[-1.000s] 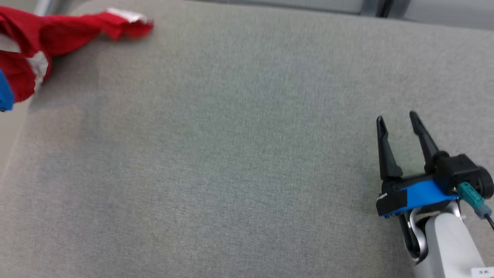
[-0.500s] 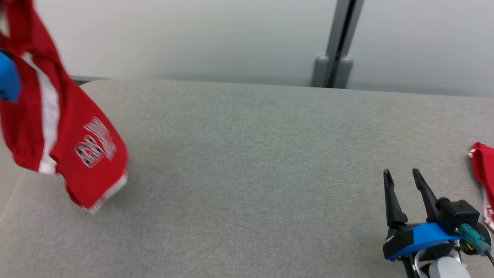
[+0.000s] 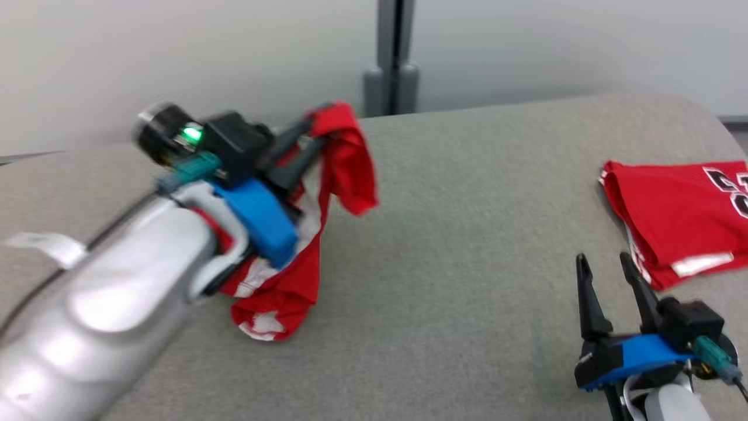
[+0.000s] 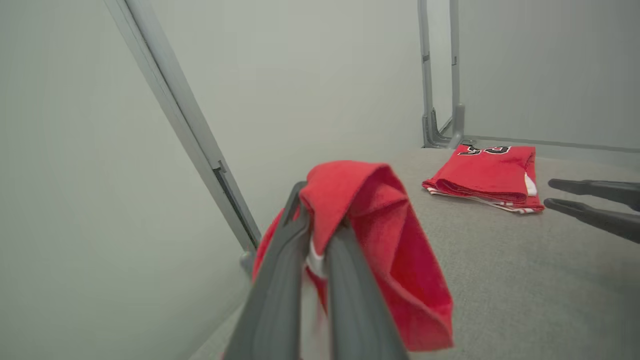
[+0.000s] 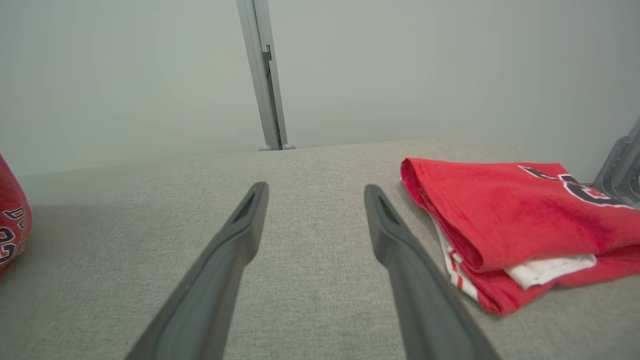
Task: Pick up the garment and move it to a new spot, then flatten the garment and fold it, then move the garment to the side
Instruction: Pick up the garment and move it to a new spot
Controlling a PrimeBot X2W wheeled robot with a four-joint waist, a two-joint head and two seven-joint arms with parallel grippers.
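The left gripper is clamped on a bunch of the red garment, its two dark fingers pressed close together with cloth and a strip of white trim pinched between them. The garment drapes over the fingertips and hangs below the blurred wrist, its white-edged lower end reaching down to the grey padded surface at the left. Well apart, at the lower right, the right gripper rests low over the surface with its fingers spread and nothing between them. Just beside it, to its right, lies a folded red jersey with dark numerals. Behind the surface, a grey post stands against a pale wall.
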